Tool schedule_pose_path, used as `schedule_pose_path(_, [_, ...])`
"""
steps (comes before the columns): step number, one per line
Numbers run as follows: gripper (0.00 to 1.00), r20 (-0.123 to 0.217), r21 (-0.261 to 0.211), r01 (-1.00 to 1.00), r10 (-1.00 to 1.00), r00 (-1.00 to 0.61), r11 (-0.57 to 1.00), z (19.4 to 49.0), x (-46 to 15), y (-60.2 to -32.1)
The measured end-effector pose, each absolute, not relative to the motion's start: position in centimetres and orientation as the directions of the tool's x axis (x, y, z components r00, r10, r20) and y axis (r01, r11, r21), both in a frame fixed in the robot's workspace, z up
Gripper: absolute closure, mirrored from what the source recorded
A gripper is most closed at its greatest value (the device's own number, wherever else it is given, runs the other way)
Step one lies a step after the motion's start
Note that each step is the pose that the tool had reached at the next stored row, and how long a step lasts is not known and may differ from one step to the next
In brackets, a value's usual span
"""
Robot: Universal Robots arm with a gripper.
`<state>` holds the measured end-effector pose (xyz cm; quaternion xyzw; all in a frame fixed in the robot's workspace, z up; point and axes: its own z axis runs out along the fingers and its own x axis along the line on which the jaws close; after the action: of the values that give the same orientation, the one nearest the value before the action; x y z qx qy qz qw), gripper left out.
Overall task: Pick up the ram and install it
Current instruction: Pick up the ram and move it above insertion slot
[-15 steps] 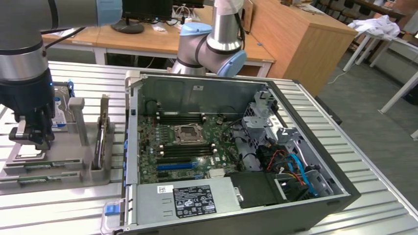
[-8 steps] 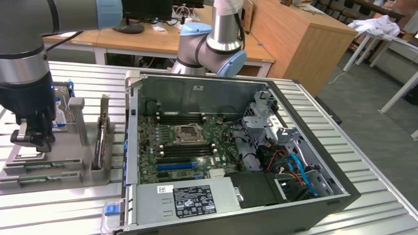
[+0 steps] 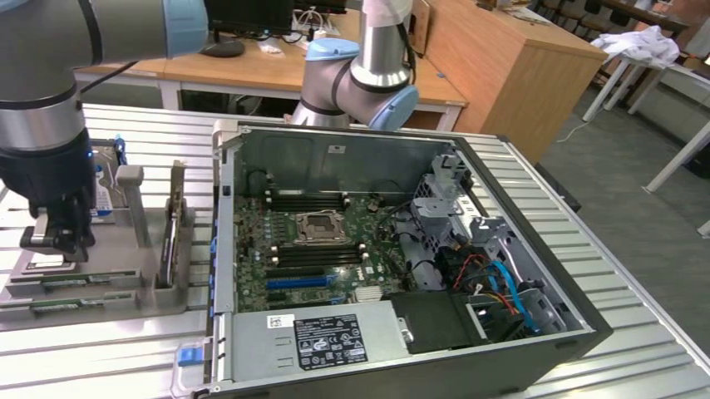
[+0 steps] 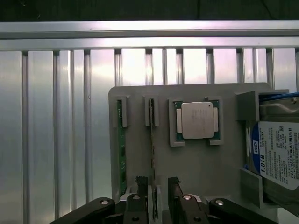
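Ram stick (image 4: 152,140) stands on edge below the partly open claw (image 4: 157,183), not pinched.

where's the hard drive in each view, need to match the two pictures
exterior view: the hard drive stands on edge in the gray holder on the exterior view's left, beside the gripper.
wrist view: the hard drive, with its blue and white label, sits at the edge of the gray holder, next to the processor chip.
shared landmark: the gray holder.
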<state>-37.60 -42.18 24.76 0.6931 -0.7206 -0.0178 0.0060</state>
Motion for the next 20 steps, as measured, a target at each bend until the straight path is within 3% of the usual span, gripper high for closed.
schedule_pose_path(20, [0.69, -0.016, 0.034, -0.999, -0.999, -0.039, 0.039, 24.8, -37.7, -44.3])
